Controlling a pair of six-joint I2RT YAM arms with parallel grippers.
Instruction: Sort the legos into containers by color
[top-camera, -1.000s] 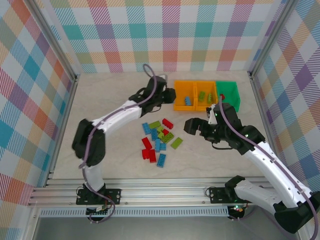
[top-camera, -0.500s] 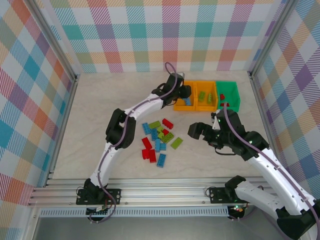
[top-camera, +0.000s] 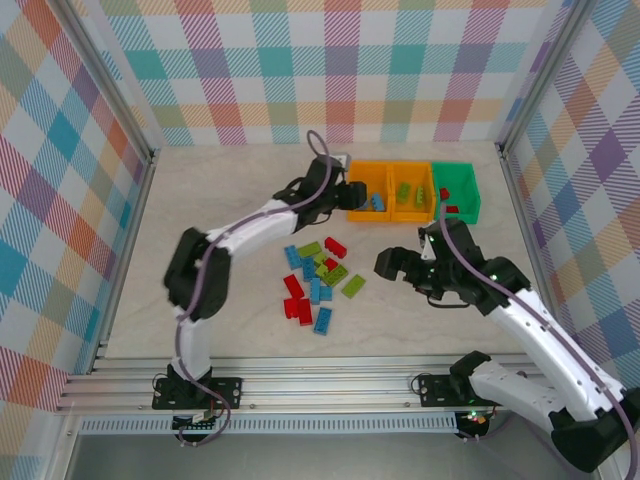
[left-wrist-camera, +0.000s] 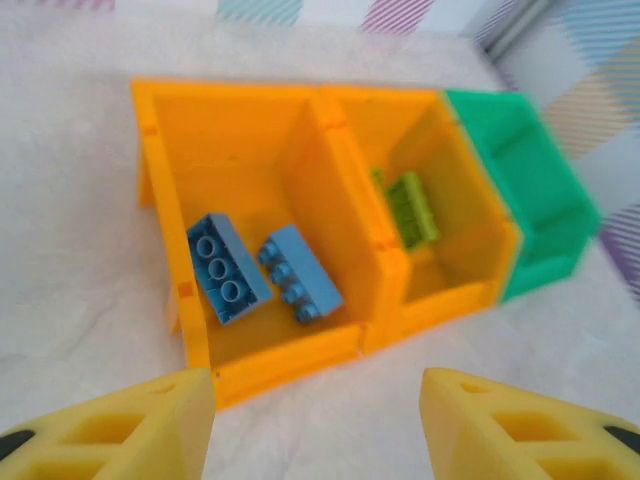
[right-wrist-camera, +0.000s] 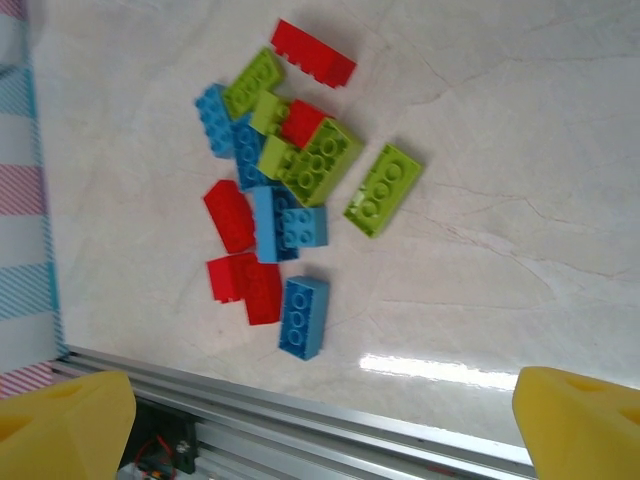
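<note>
A loose pile of blue, red and lime green legos (top-camera: 316, 279) lies mid-table, and in the right wrist view a blue brick (right-wrist-camera: 303, 317) sits nearest the rail. The containers stand in a row at the back. The left orange bin (left-wrist-camera: 175, 260) holds two blue bricks (left-wrist-camera: 226, 268), the middle orange bin (left-wrist-camera: 455, 215) two lime green bricks (left-wrist-camera: 413, 207), and the green bin (top-camera: 466, 180) red ones (top-camera: 446, 195). My left gripper (top-camera: 351, 195) hovers at the left orange bin's near-left side, open and empty (left-wrist-camera: 315, 425). My right gripper (top-camera: 384, 262) hangs right of the pile, open wide and empty (right-wrist-camera: 320, 430).
An aluminium rail (right-wrist-camera: 300, 425) runs along the table's near edge, close in front of the pile in the right wrist view. Checked walls and metal posts (top-camera: 520, 190) enclose the table. Bare tabletop (top-camera: 220, 200) stretches left of the bins.
My left gripper reached over the left orange bin, then drew back toward its left side with its jaws opening. The right gripper shifted only slightly.
</note>
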